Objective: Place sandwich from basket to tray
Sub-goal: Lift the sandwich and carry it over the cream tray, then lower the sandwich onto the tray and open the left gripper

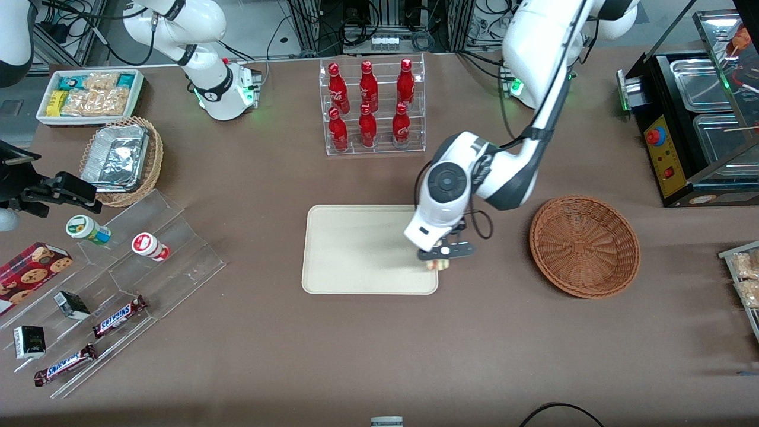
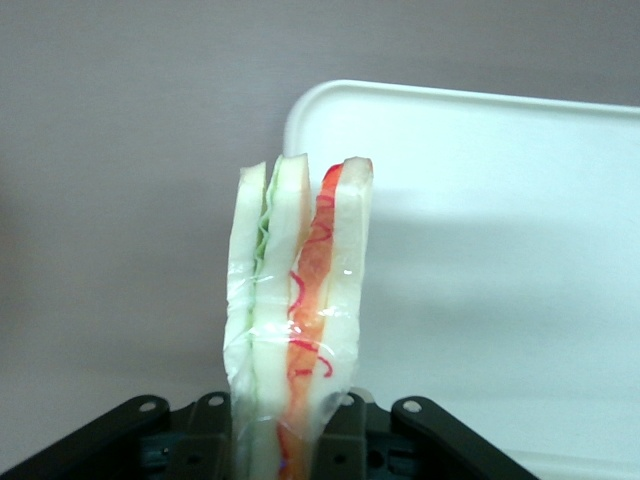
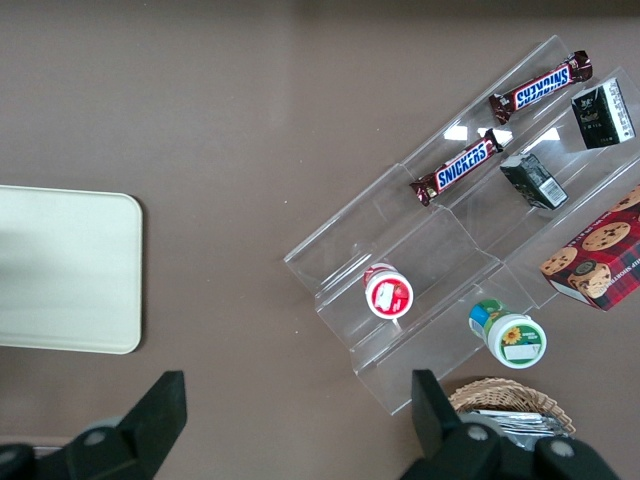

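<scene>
Clamped on the sandwich (image 2: 295, 320), the gripper (image 1: 442, 256) hangs over the tray (image 1: 356, 249) edge nearest the emptied basket (image 1: 584, 246); lowering and release seem next.

Overhead front view, two downward wrist views, all sharing the tray (image 1: 356, 249).

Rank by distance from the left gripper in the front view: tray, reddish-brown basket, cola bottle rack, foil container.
Left gripper holds the sandwich over the tray's edge.
1. Tray: directly under it.
2. Basket: beside the tray, toward the working arm's end.
3. Cola bottle rack: farther from the camera.
4. Foil container: toward the parked arm's end.
</scene>
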